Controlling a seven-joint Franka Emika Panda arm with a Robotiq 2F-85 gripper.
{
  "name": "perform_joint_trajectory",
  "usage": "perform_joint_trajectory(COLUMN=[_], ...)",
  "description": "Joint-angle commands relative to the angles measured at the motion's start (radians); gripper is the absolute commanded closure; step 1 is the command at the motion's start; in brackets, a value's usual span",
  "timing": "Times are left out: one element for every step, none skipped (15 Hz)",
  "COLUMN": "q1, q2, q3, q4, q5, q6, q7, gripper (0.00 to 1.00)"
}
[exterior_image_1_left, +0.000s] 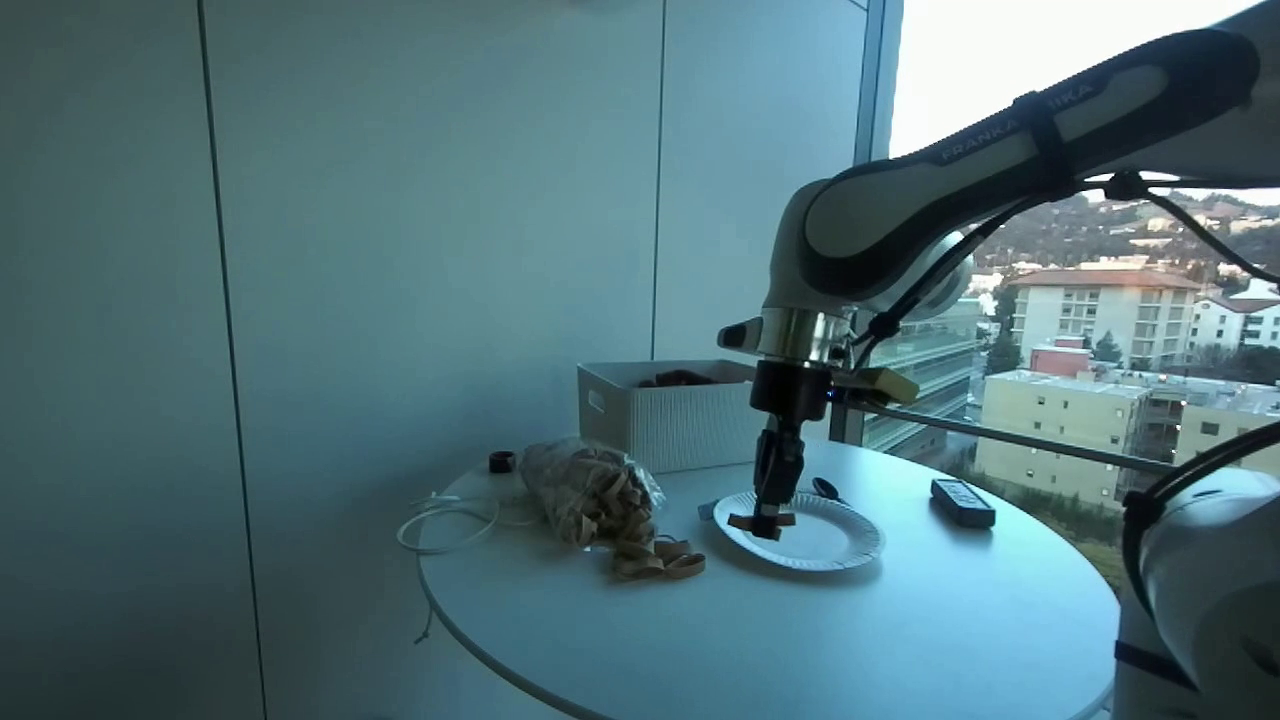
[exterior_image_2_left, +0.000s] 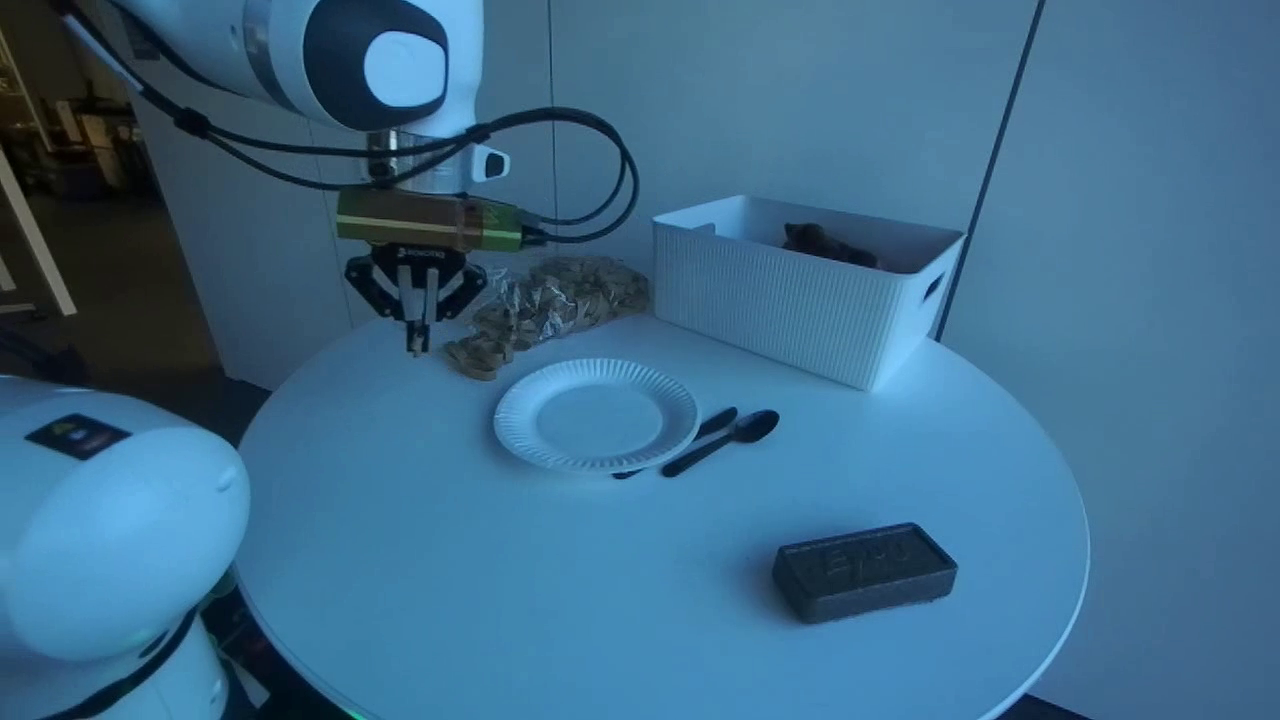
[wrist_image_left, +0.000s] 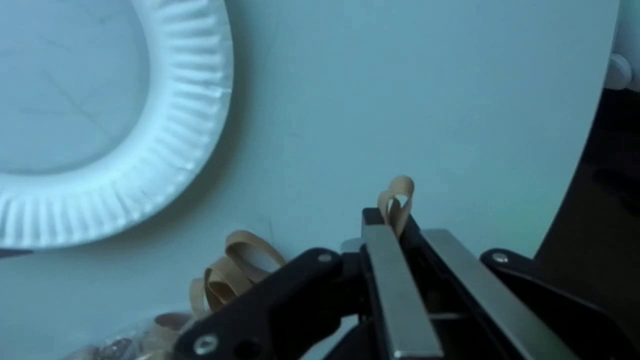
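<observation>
My gripper is shut on a looped tan band, which sticks out past the fingertips in the wrist view. In an exterior view, the gripper hangs with ends of the band showing on both sides. It is held above the table, off to the side of a white paper plate, as the wrist view shows. Close by lie loose tan bands, spilling from a clear plastic bag full of similar bands. No band is visible on the plate.
A white ribbed box with something dark inside stands at the wall. A black spoon and a knife lie beside the plate. A dark block, a black ring and a white cord are also on the round table.
</observation>
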Motion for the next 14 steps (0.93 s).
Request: perform_joint_trajectory(q1=[0.052,0.062,0.069,0.072,0.072,0.069,0.061,0.048,0.021,-0.017,-0.065,-0.134,-0.224,-0.297], q2=[0.035,0.060,0.087,0.122,0.154,0.192,0.232,0.269,0.311,0.343,0.375,0.401,0.402,0.390], q3=[0.083,0.109,0.137,0.162,0.185,0.208,0.231,0.255,0.288,0.327,0.367,0.420,0.502,0.556], q4=[0.001,-0.002,-0.004,-0.008,-0.013,-0.016,-0.019,-0.022,-0.024,-0.026,-0.028,-0.028,-0.029,-0.028], q5=[0.046,0.042,0.030,0.016,0.002,-0.015,-0.034,-0.063,-0.116,-0.185,-0.267,-0.369,-0.453,-0.542], q6=[0.159,0.230,0.300,0.369,0.429,0.478,0.530,0.594,0.680,0.756,0.821,0.885,0.924,0.938], q7=[0.046,0.071,0.101,0.135,0.169,0.206,0.250,0.298,0.354,0.418,0.483,0.562,0.647,0.723], gripper=[0.87,0.88,0.88,0.88,0.88,0.89,0.89,0.89,0.88,0.88,0.88,0.88,0.88,0.89])
